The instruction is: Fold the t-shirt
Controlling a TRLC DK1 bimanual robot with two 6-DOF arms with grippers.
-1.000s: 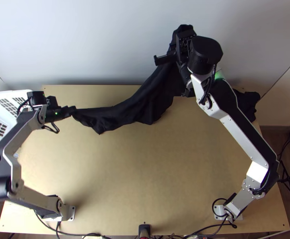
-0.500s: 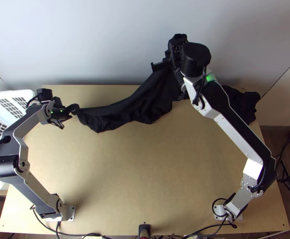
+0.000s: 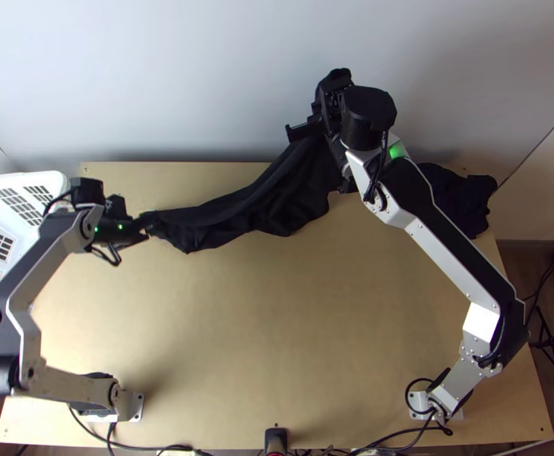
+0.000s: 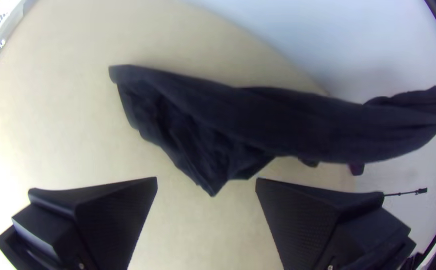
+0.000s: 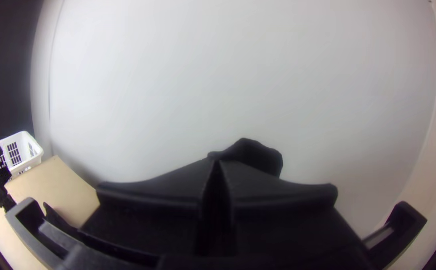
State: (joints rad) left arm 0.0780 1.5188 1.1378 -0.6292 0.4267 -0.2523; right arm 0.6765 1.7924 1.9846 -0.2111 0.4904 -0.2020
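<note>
The t-shirt is black, unfolded and uneven, lying across the far side of the light wooden table, with its middle portion drawn up off the surface beside the pale wall. Right gripper: jaws together, clamped on the cloth, a rounded lump of it protruding past the tips; position, high over the far edge. From there the fabric slopes down and narrows toward the left side in a long, draped strip. The left wrist view shows a fairly smooth band along one side, with a creased, rumpled layer beneath it that tapers to a pointed corner; the strip's end is blunt. A second portion sits bunched at the table's far right corner, partly behind the right arm. Left gripper: jaws wide apart, nothing between them, near the strip's narrow end. A white basket stands at the left edge, beside the left arm.
</note>
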